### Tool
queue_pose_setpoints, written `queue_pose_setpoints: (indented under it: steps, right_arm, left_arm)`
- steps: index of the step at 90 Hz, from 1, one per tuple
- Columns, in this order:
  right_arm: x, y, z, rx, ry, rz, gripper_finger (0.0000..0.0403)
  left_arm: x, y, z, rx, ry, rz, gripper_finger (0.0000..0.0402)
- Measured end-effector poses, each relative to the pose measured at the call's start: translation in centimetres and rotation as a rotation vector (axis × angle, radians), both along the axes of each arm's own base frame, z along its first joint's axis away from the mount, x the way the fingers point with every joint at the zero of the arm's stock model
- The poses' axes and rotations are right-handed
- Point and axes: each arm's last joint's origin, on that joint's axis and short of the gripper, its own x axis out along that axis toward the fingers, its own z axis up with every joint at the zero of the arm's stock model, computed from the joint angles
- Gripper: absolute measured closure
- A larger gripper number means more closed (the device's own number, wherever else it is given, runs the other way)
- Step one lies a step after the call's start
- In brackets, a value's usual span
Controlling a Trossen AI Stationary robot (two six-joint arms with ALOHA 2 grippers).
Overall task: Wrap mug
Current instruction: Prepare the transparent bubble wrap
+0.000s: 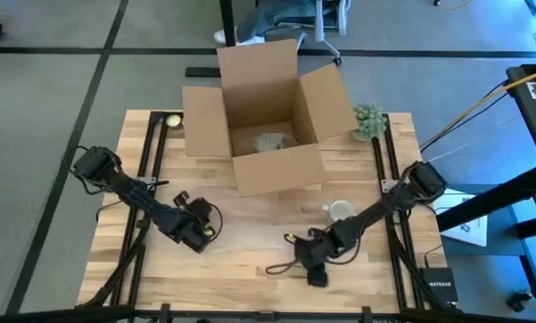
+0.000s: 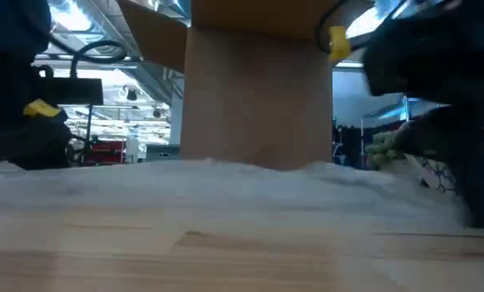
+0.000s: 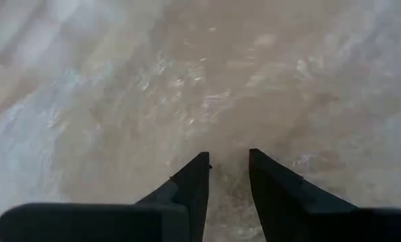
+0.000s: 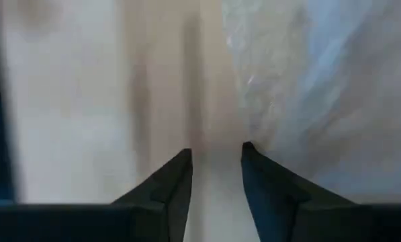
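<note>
A white mug (image 1: 339,210) stands on the wooden table, right of the middle. A clear wrapping sheet (image 2: 242,177) lies flat on the table; it also shows in the left wrist view (image 3: 207,87) and the right wrist view (image 4: 307,87). My left gripper (image 1: 201,230) is low over the sheet, left of the middle, its fingers (image 3: 193,176) slightly apart. My right gripper (image 1: 311,262) is low near the front, before the mug, also slightly open (image 4: 215,156), at the sheet's edge beside bare wood (image 4: 86,101). My left gripper points down at the sheet with a narrow gap between its fingers; I cannot tell whether the tips touch it. My right gripper points down at the sheet's edge (image 4: 235,101); whether it touches the sheet cannot be told either.
An open cardboard box (image 1: 268,112) stands at the back middle with a pale crumpled bundle (image 1: 269,142) inside. A small green plant (image 1: 368,119) sits at the back right, and a round yellow-and-black object (image 1: 172,119) at the back left. A dark cable (image 1: 281,266) lies near the right gripper.
</note>
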Motion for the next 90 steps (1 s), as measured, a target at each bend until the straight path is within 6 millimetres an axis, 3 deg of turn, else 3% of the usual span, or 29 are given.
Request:
queue_pose_setpoints:
  steps: [20, 28, 37, 48, 57, 69, 78, 90]
  right_arm:
    - [-2.3, 0.5, 2.8, 0.103, 0.083, 0.06, 0.0288]
    - [-1.7, 0.3, 5.2, 0.042, -0.148, 0.037, 0.0288]
    - [-0.4, 0.1, 5.9, -0.138, -0.417, -0.018, 0.0288]
    - [1.5, 0.4, 4.7, -0.18, -0.55, -0.02, 0.0288]
    - [2.3, 0.9, 2.2, -0.201, -0.545, 0.001, 0.0288]
    - [2.8, 0.6, -0.9, -0.363, -0.538, -0.062, 0.0288]
    - [3.2, 0.3, -1.5, -0.401, -0.541, -0.136, 0.0288]
    - [2.9, 1.0, -1.6, -0.247, -0.467, -0.09, 0.0288]
  left_arm:
    - [0.9, -0.5, 0.9, -0.022, -0.01, -0.03, 0.0314]
    - [1.9, -1.2, 2.0, -0.051, -0.044, -0.061, 0.0314]
    - [2.6, -1.7, 3.0, -0.056, -0.072, -0.099, 0.0314]
    - [2.9, -1.8, 3.3, -0.045, -0.081, -0.118, 0.0314]
    - [2.8, -1.7, 3.2, -0.04, -0.081, -0.115, 0.0314]
    - [2.7, -1.6, 2.9, -0.027, -0.096, -0.111, 0.0314]
    - [2.5, -1.4, 2.1, -0.026, -0.13, -0.107, 0.0314]
    - [1.6, -0.7, 0.8, -0.021, -0.121, -0.084, 0.0314]
